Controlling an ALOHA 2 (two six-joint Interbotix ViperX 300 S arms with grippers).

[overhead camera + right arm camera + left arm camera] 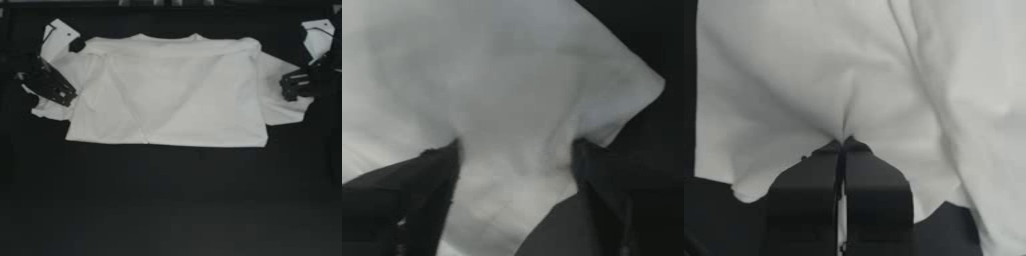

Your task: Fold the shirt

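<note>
The white shirt (167, 90) lies folded in half on the dark table, collar toward the far edge and hem brought up near the collar. My left gripper (67, 95) is over the left sleeve, and in the left wrist view its jaws (843, 144) are shut on a pinch of the shirt (784, 75), with creases running out from the tips. My right gripper (286, 87) is at the right sleeve. In the right wrist view it (516, 150) stands open, and the sleeve cloth (495, 75) bulges up between the two fingers (442, 165).
White angular arm plates stand at the far left (60, 37) and far right (317, 35) corners of the shirt. Bare dark table (167, 200) stretches from the fold to the near edge.
</note>
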